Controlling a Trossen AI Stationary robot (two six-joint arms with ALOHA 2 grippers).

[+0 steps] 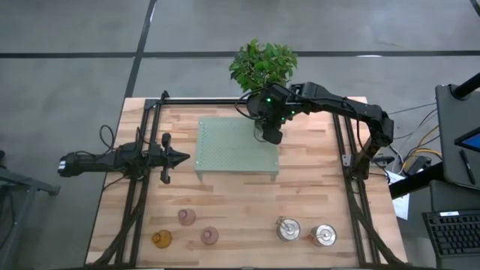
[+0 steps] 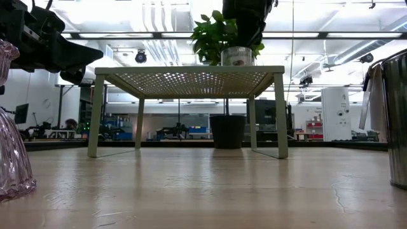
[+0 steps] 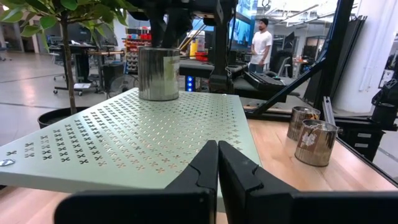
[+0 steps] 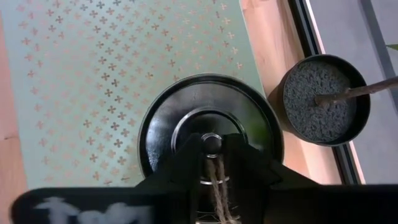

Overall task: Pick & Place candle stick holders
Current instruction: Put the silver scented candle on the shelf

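One shiny silver candle stick holder [image 3: 158, 73] stands upright on the pale green perforated stand [image 1: 225, 150], at its far right corner. My right gripper [image 1: 270, 133] is shut on its top from above. Two more silver holders [image 1: 288, 229] [image 1: 324, 235] stand on the table near the front edge, right of centre. Three tinted glass holders, two pinkish [image 1: 187, 217] [image 1: 209, 235] and one amber [image 1: 161, 239], stand at the front left. My left gripper [image 1: 184, 157] is shut and empty, level, just left of the stand. My right gripper pinches the twine loop [image 4: 216, 171] and small ring at the centre of the silver holder's round top [image 4: 186, 99] between its two fingers [image 4: 186, 155]. The fingers point down at a slant. The holder stays upright, and its base appears to rest on the green stand.
A leafy plant [image 1: 262, 64] in a black pot [image 4: 323, 99] stands on the table just beyond the stand's far right corner, close to my right gripper. Black frame rails [image 1: 142, 187] run along the table's left, right and far sides. A person [image 3: 260, 40] stands in the room beyond.
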